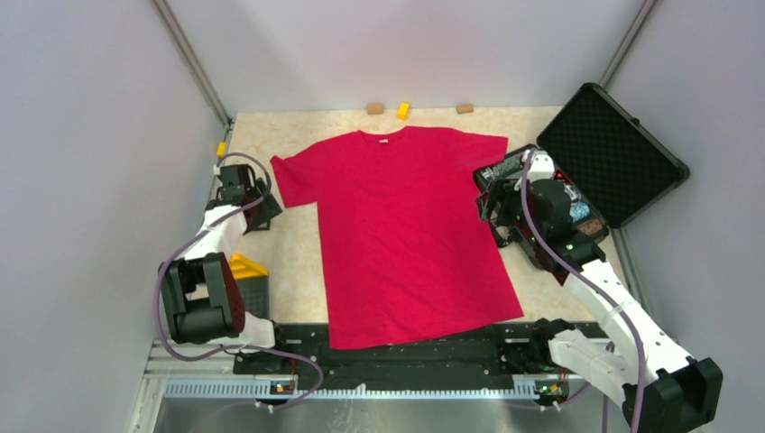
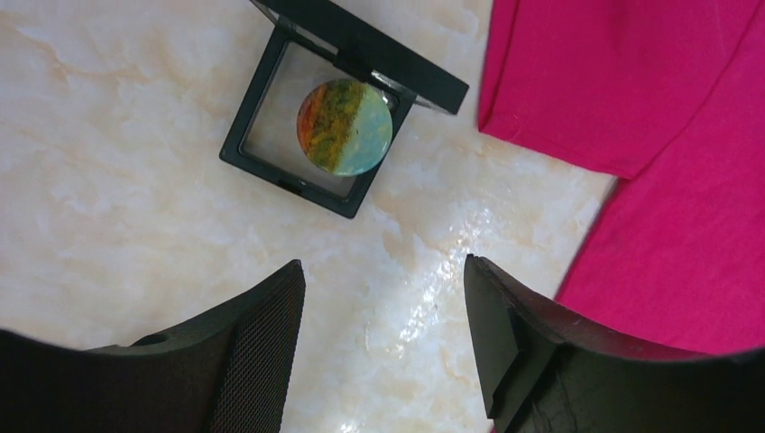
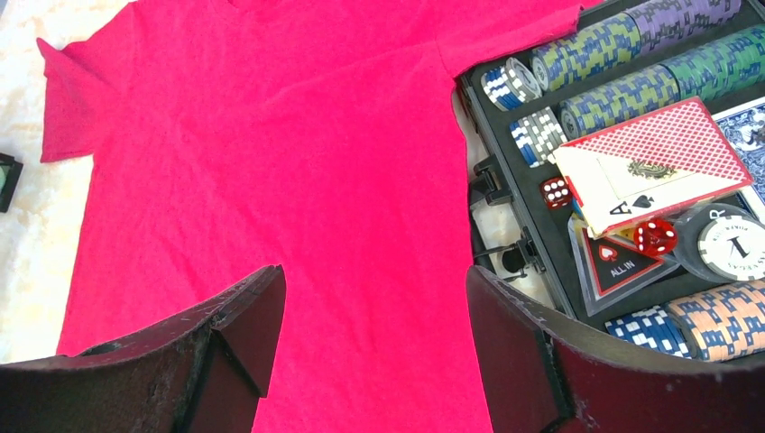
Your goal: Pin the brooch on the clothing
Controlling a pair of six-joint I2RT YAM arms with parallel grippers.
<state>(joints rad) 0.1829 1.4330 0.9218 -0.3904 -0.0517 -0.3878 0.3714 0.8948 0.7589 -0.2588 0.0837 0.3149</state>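
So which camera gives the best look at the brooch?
The left wrist view: the brooch sits whole and sharp in its open black box. Top external does not show it; right wrist catches only the box's edge.

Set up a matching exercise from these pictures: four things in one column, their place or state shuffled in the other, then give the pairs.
1. brooch
2. red T-shirt
3. poker chips
4. left gripper

A. stacked in rows in the black case
B. open, above bare tabletop
C. resting in a small black box
D. spread flat on the tabletop

Pairs: 1-C, 2-D, 3-A, 4-B
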